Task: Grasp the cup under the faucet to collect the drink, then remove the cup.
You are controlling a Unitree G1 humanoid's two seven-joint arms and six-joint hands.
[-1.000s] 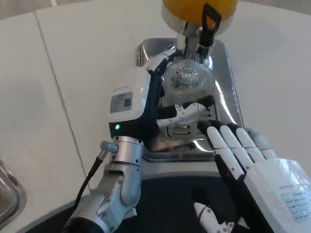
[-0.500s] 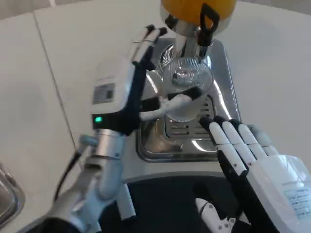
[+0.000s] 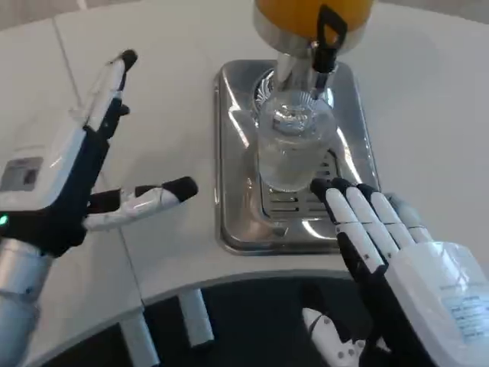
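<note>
A clear cup [image 3: 290,149] stands upright on the silver drip tray [image 3: 229,153], right under the black-handled faucet [image 3: 327,38] of the orange drink dispenser [image 3: 313,15] at the far edge of the scene. The cup sits on the slotted grate in the middle of the tray; whether any drink has gathered in it is hard to tell through the glare on the glass.

The left hand [image 3: 72,172] is well to the left of the tray, above the white table [image 3: 168,76] — spread wide, fingers [image 3: 107,80] pointing toward the far side and the thumb stretched out to the right toward the tray. It holds nothing and touches nothing.

The right hand [image 3: 397,260] fills the near right corner, flat and palm down, its fingers [image 3: 348,210] straight and lying side by side. Their black tips overlap the near right part of the tray in the view, just beside the foot of the cup — but hang well above both, touching neither. This hand, too, has nothing in its grasp.
</note>
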